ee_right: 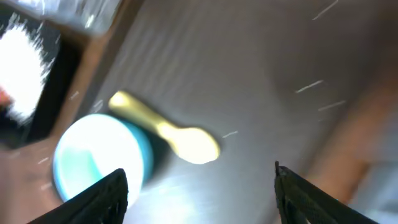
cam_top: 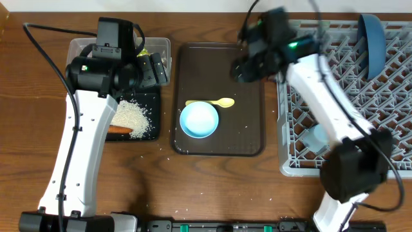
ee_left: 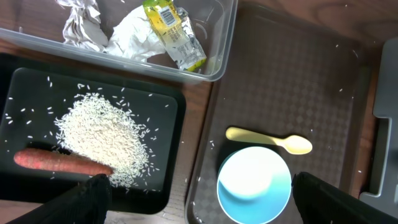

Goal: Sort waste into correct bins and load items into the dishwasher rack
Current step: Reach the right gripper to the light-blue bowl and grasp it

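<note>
Bowl [cam_top: 199,120]: light blue, on the brown serving tray [cam_top: 248,129], yellow spoon [cam_top: 212,102] just beside it
Rack [cam_top: 386,90]: dark blue plate [cam_top: 372,42] stands on edge inside
Left gripper [ee_left: 202,193]: I see fingers apart, empty
Right gripper [ee_right: 199,186]: fingers apart, empty, above the spoon
Bins: rice [ee_left: 102,137] and carrot [ee_left: 59,162] in black tray [ee_left: 161,99] — paper [ee_left: 130,37], wrapper [ee_left: 174,34] in clear tub [ee_left: 221,37]

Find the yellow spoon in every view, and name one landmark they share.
Overhead: spoon at centre, just above the bowl.
Left wrist: spoon lower right, above the bowl.
Right wrist: spoon centre-left, blurred, right of the bowl.
Shared landmark: the bowl, beside the spoon in all three.
</note>
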`<state>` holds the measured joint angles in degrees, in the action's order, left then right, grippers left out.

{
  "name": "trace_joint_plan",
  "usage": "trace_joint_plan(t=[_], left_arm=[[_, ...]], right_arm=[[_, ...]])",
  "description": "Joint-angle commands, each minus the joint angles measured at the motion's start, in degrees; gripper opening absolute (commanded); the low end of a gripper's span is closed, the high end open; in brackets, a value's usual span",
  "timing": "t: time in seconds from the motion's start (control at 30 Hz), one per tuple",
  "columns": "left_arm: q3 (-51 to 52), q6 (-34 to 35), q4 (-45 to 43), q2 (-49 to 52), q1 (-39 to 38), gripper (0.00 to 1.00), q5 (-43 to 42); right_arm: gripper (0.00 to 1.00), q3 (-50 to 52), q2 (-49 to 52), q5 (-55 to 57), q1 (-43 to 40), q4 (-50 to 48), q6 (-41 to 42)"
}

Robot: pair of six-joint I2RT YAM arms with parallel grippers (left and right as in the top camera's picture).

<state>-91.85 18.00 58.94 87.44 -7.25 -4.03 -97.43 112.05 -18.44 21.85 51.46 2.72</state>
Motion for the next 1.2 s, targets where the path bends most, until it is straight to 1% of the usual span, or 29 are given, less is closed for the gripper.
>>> trace_joint_plan(t=[0.0,0.1,0.2,0.33,0.47,0.6,0.77,1.0,1.13,1.17], left_arm=[[-0.3,-0.2,0.2,0.2,-0.1,0.95,0.9],[-0.3,-0.2,0.2,0.2,-0.1,0.95,0.9],[-0.3,-0.2,0.2,0.2,-0.1,0.95,0.9],[-0.3,-0.2,0.2,0.2,-0.1,0.95,0.9],[-0.3,-0.2,0.2,0.2,-0.1,0.95,0.9],[-0.3,-0.2,0.2,0.2,-0.1,0.95,0.9],[-0.3,-0.2,0.2,0.2,-0.1,0.95,0.9],[-0.3,-0.2,0.2,0.2,-0.1,0.95,0.9],[-0.3,-0.2,0.2,0.2,-0.1,0.95,0.9],[-0.3,-0.2,0.2,0.2,-0.1,0.95,0.9]], right_arm=[[0.70,3.9,1.4,-8.7,3.7,-1.4,7.8],[0.64,7.6,1.5,-8.0,6.7,-4.5,11.2],[0.58,11.0,1.5,-4.5,9.5,-6.9,15.8],[0.48,14.2,1.5,-0.6,11.9,-8.7,18.9],[0.47,15.8,1.5,6.0,13.4,-9.1,21.4],[0.43,16.6,1.5,8.4,14.6,-9.9,22.1],[0.31,16.6,1.5,8.6,15.0,-10.6,22.1],[0.30,17.0,1.5,10.4,15.3,-10.8,23.5],[0.22,17.1,1.6,11.0,15.6,-11.0,23.6],[0.22,17.2,1.6,11.0,15.6,-11.1,23.6]])
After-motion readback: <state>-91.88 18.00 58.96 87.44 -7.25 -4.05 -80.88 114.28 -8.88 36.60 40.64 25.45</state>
